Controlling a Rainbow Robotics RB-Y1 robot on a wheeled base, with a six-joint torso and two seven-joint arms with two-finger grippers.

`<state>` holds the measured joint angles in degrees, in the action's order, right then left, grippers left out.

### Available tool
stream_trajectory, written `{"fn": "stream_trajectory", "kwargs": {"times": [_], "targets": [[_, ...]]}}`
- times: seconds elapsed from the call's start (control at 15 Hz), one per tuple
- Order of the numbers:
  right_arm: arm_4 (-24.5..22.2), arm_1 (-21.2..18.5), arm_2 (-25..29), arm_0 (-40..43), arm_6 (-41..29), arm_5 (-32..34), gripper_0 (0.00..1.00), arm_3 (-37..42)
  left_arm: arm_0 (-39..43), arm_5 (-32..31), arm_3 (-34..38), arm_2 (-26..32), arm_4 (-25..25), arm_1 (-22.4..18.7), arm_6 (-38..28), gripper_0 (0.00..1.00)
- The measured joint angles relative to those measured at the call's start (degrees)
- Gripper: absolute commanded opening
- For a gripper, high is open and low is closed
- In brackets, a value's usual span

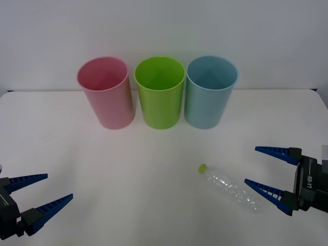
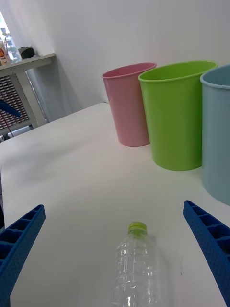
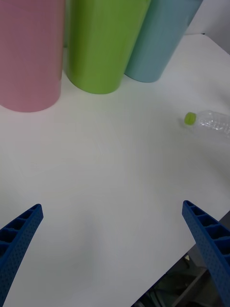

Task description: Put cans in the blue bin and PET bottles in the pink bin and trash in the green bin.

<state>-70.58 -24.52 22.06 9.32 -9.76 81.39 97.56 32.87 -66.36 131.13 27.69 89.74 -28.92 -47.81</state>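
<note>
A clear crinkled PET bottle (image 1: 229,188) with a yellow-green cap lies on the white table at the front right, cap pointing toward the bins. My right gripper (image 1: 263,168) is open just right of the bottle's base end; in the right wrist view the bottle (image 2: 135,268) lies between the spread blue fingers (image 2: 211,249). The pink bin (image 1: 106,92), green bin (image 1: 160,91) and blue bin (image 1: 210,90) stand upright in a row at the back. My left gripper (image 1: 47,189) hangs open at the front left, holding nothing. No cans or trash are visible.
The white table (image 1: 128,169) stretches wide between the bins and the grippers. In the left wrist view the table's near edge (image 3: 191,254) shows, with the bottle (image 3: 211,122) off to the side. A shelf and radiator-like grille (image 2: 19,96) stand beyond the table.
</note>
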Motion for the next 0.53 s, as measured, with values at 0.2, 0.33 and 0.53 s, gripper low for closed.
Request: {"fn": "stream_trajectory", "kwargs": {"times": [0.2, 0.33, 0.53], "targets": [[0.0, 0.0, 0.0, 0.0, 0.0, 0.0, 1.0, 0.0, 0.0, 0.0, 0.0, 0.0, 0.0, 0.0, 0.0, 1.0], [0.0, 0.0, 0.0, 0.0, 0.0, 0.0, 1.0, 0.0, 0.0, 0.0, 0.0, 0.0, 0.0, 0.0, 0.0, 1.0], [0.0, 0.0, 0.0, 0.0, 0.0, 0.0, 1.0, 0.0, 0.0, 0.0, 0.0, 0.0, 0.0, 0.0, 0.0, 1.0]]}}
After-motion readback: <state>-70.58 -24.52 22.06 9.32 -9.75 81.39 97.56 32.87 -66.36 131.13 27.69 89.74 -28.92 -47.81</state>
